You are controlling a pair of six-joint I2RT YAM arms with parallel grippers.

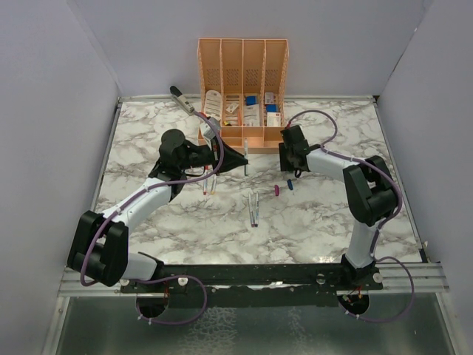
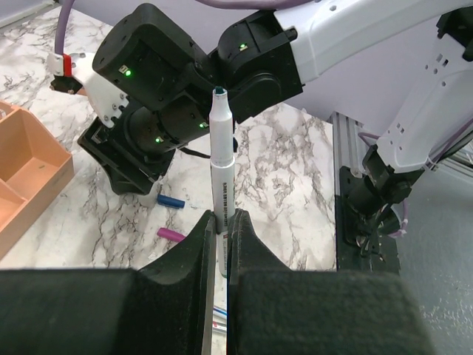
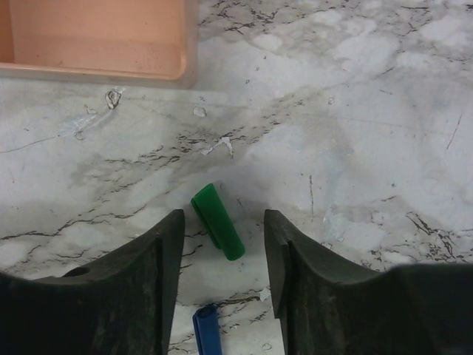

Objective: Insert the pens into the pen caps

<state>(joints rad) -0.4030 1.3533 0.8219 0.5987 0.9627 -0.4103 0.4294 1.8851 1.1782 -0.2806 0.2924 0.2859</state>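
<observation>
My left gripper (image 2: 222,219) is shut on a whitish pen (image 2: 222,159) that stands upright from the jaws, its dark green tip bare. In the top view this gripper (image 1: 242,157) hovers left of centre. My right gripper (image 3: 222,216) is open and low over the table, and a green pen cap (image 3: 217,221) lies between its fingers, touching neither. A blue cap (image 3: 207,331) lies just in front of it. The left wrist view shows the blue cap (image 2: 170,200) and a purple cap (image 2: 169,234) on the marble. More pens (image 1: 253,207) lie mid-table.
An orange organiser (image 1: 242,89) holding blue-and-white boxes stands at the back, its tray edge (image 3: 96,70) close ahead of the right gripper. A grey stapler (image 1: 182,98) lies at the back left. Two more pens (image 1: 209,182) lie under the left arm.
</observation>
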